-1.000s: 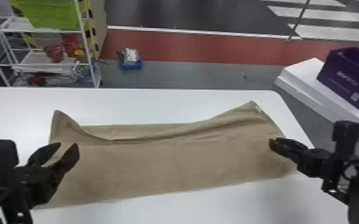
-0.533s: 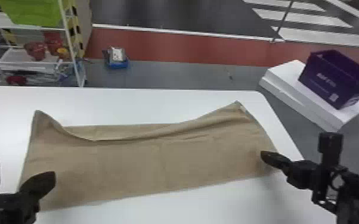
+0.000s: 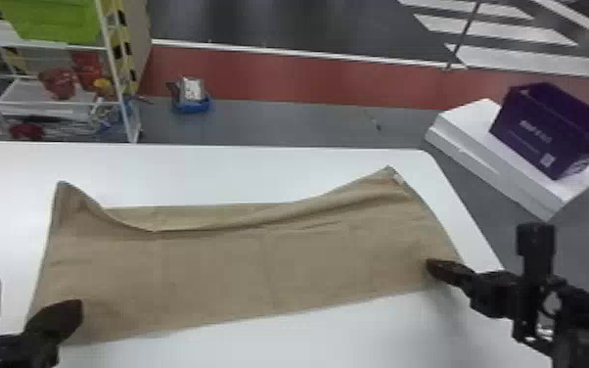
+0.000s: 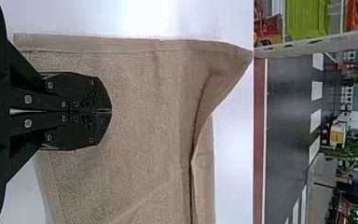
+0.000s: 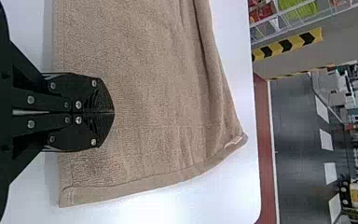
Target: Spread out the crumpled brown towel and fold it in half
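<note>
The brown towel (image 3: 269,274) lies spread in a wide band on the white table, its far edge loosely folded over with raised corners and a strip of a lower layer behind. My left gripper (image 3: 77,313) is over the towel's near left part; in the left wrist view the left gripper (image 4: 111,111) has its fingers together above the cloth (image 4: 135,121). At the near right part is my right gripper (image 3: 430,266). The right wrist view has the right gripper (image 5: 113,112) closed over the towel (image 5: 158,102), with no cloth visibly pinched.
The white table (image 3: 259,171) extends around the towel. Beyond its right side, a purple box (image 3: 543,132) rests on a white block (image 3: 499,161) on the floor. A white rack (image 3: 127,98) with a green bin (image 3: 54,19) stands past the far left.
The head view has turned slightly right. My left gripper has closed from open and come nearer the towel's near edge; my right gripper has also shifted toward that edge. The towel looks unchanged.
</note>
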